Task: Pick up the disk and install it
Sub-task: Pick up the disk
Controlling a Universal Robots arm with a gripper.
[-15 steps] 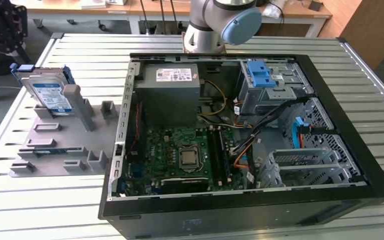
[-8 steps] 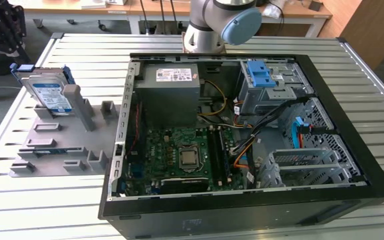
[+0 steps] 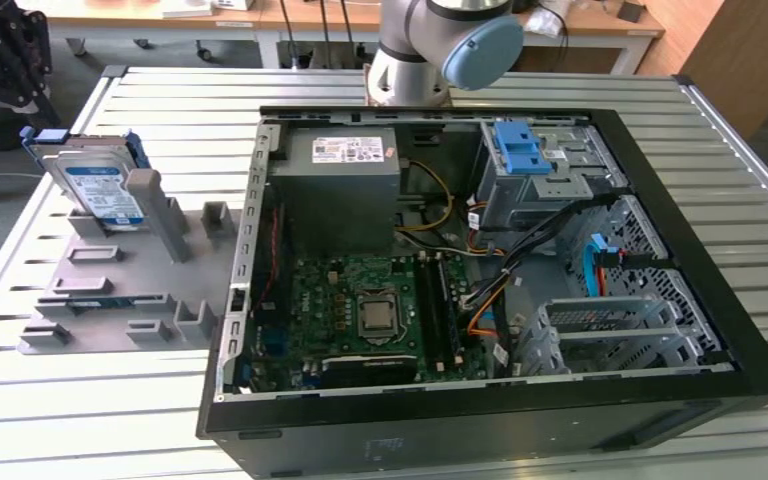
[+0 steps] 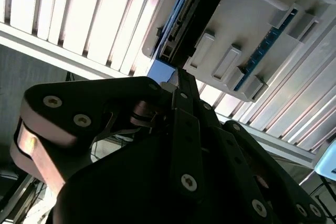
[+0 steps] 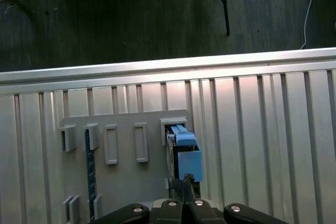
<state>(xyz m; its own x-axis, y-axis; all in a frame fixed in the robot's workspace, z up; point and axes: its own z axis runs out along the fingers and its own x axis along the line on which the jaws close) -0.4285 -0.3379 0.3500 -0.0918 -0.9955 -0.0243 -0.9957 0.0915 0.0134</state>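
Observation:
The disk (image 3: pixel 101 188) stands on edge in a slot of the grey holder plate (image 3: pixel 117 290) at the exterior view's left, silver with a white-and-blue label and a blue carrier frame. My black gripper (image 3: pixel 17 108) hangs just beyond the disk's far upper end, over the table's edge. In the first wrist view the blue-framed disk (image 5: pixel 185 153) lies straight ahead of my gripper (image 5: pixel 184 186), whose fingers meet at the tips with nothing between them. The second wrist view shows the closed fingertips (image 4: pixel 177 85) pointing at the disk's connector end (image 4: pixel 184 19), a short gap away.
The open computer case (image 3: pixel 704 390) lies on the slatted metal table (image 3: pixel 758 180) at the exterior view's right, with a grey power-supply box (image 3: pixel 337 185), motherboard (image 3: pixel 371 310), loose cables and a grey drive cage with a blue latch (image 3: pixel 531 160). The arm's base (image 3: pixel 418 60) stands behind the case.

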